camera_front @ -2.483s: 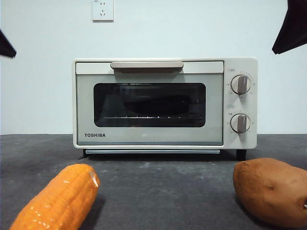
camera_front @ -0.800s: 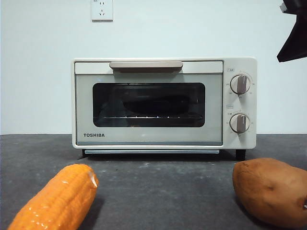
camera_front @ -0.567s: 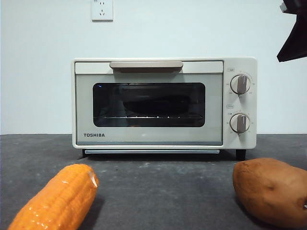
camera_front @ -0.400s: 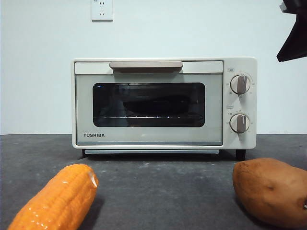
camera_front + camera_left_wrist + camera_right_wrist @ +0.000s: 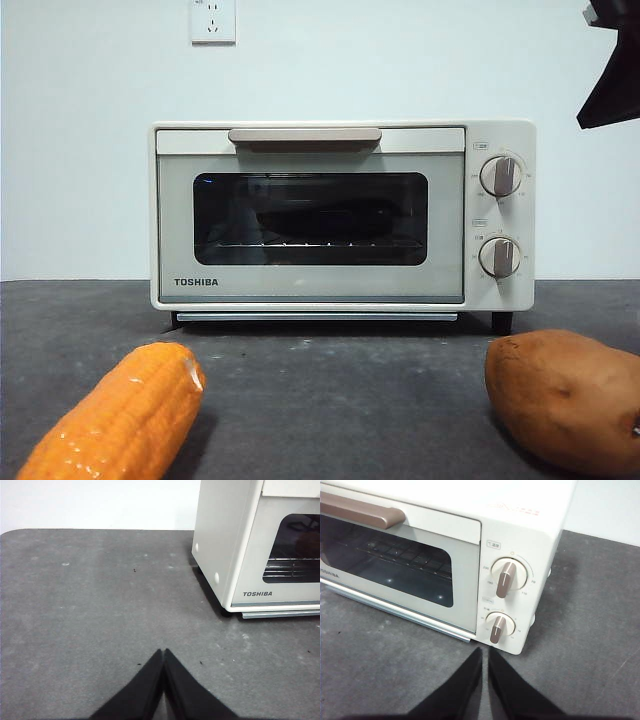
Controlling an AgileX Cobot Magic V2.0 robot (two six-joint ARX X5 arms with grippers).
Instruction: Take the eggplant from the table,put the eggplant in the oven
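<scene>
Nothing is moving lately: both empty claws are hanging closed while the dark eggplant [image 5: 325, 217] is lying lengthwise inside the cream boxy oven [image 5: 342, 215], door shut.

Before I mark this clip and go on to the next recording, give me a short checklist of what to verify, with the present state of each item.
1. Eggplant inside the oven: ok, a dark elongated shape lies on the rack behind the glass.
2. Oven door shut: ok, it sits flush, with the handle at the top.
3. Left gripper holding nothing: ok, jaws together over bare table, apart from the oven.
4. Right gripper holding nothing: ok, jaws nearly together, in front of the oven's knobs.
5. Corn cob and sweet potato on the table: ok.
6. Knob settings: cannot tell.
</scene>
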